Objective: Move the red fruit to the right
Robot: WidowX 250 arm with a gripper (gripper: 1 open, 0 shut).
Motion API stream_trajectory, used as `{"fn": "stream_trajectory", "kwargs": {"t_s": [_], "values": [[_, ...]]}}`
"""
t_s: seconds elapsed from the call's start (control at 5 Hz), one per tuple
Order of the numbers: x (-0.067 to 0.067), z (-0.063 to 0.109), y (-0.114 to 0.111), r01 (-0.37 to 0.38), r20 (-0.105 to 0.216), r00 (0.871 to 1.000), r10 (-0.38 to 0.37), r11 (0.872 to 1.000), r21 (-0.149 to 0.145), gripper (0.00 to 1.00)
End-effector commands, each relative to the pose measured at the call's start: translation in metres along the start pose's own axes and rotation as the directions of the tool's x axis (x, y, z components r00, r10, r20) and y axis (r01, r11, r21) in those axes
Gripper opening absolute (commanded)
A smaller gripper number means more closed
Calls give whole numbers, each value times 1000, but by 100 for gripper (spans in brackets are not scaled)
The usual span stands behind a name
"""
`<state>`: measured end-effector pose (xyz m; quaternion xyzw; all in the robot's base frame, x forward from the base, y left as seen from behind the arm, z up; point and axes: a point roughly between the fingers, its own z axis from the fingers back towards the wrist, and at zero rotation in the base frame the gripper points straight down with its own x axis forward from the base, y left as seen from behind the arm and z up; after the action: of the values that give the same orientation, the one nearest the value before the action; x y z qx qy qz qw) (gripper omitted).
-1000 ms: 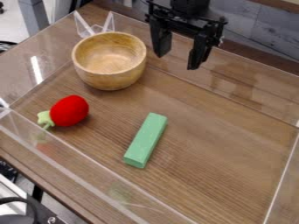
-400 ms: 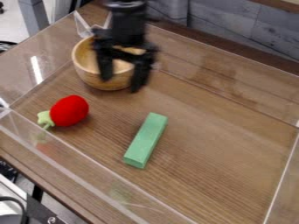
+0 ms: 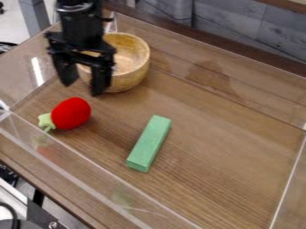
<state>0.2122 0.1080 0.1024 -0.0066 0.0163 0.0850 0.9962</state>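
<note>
Single camera view, looking down and across a wooden tabletop (image 3: 227, 134) walled in by clear panels. Gripper (image 3: 81, 80) near upper left, pointing straight down, jaws spread wide and empty, hovering above the wood. Red fruit (image 3: 71, 113) just below it in the picture, at roughly six o'clock from the fingertips, near but apart, resting on the tabletop at the left side. Long axis of the fruit running from the pale green stem end at eight o'clock to the rounded red end at two o'clock. Wooden bowl (image 3: 131, 61) close by at two o'clock from the gripper, partly behind the dark fingers; too close to tell whether touching. Green block (image 3: 149, 142) lying flat at four o'clock from the fruit, well apart, slanted. Probably a short descent over the fruit next; the block sits on the rightward path and likely needs clearing by lifting over it.
</note>
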Motion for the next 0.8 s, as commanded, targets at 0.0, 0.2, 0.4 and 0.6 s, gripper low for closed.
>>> {"fn": "stream_trajectory", "kwargs": {"t_s": [0.0, 0.2, 0.4, 0.6], "values": [[-9, 9, 28, -17, 60, 998, 17, 1000, 11, 100], [-15, 2, 50, -33, 61, 998, 33, 999, 4, 100], [-11, -23, 53, -39, 58, 998, 39, 999, -8, 100], [-7, -47, 50, -47, 57, 997, 48, 999, -19, 100]]}}
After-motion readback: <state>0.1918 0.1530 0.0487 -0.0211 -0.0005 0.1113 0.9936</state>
